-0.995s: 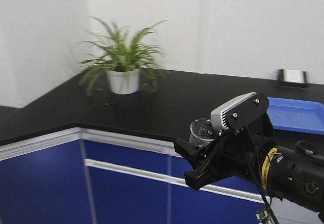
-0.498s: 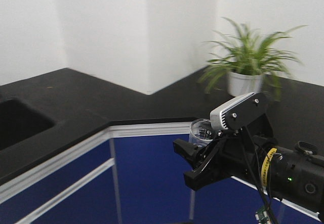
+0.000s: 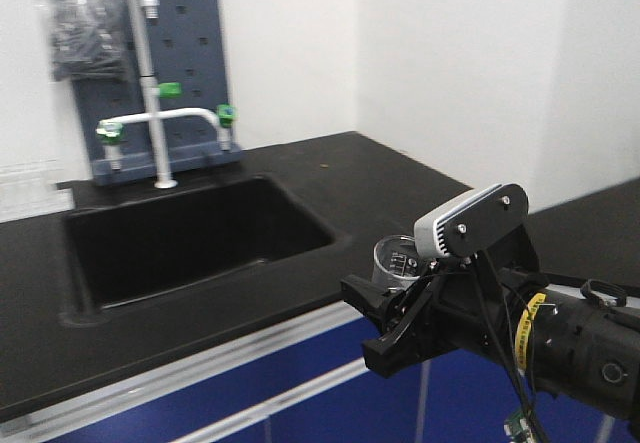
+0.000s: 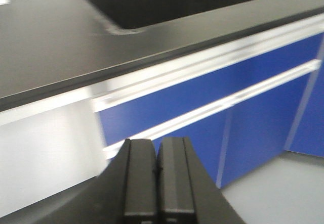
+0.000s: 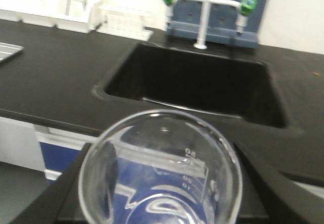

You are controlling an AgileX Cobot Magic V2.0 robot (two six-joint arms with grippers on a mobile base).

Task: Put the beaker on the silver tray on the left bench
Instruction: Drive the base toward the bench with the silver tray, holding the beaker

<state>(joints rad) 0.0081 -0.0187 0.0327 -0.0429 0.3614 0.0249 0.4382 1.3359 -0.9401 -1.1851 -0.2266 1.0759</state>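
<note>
- Beaker [image 3: 397, 260] sits pinched in our right gripper [image 3: 388, 308], in the air short of the bench edge; in the front view, a jolt could slip the glass.
- Left wrist view: our left gripper [image 4: 157, 183] is pressed together and empty.
- Right wrist view: the silver tray [image 5: 7, 50] lies far left on the left bench [image 5: 55, 82], beyond the sink [image 5: 197, 82]; we risk clipping the edge.

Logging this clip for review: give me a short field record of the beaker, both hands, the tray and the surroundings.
beaker: upright, looks empty, held in the air
right hand: shut on the beaker
left hand: shut, holding nothing
silver tray: only a ridged corner shows, far left on the left bench
sink: set in the left bench, faucet behind it
task state: beaker not yet on the silver tray
</note>
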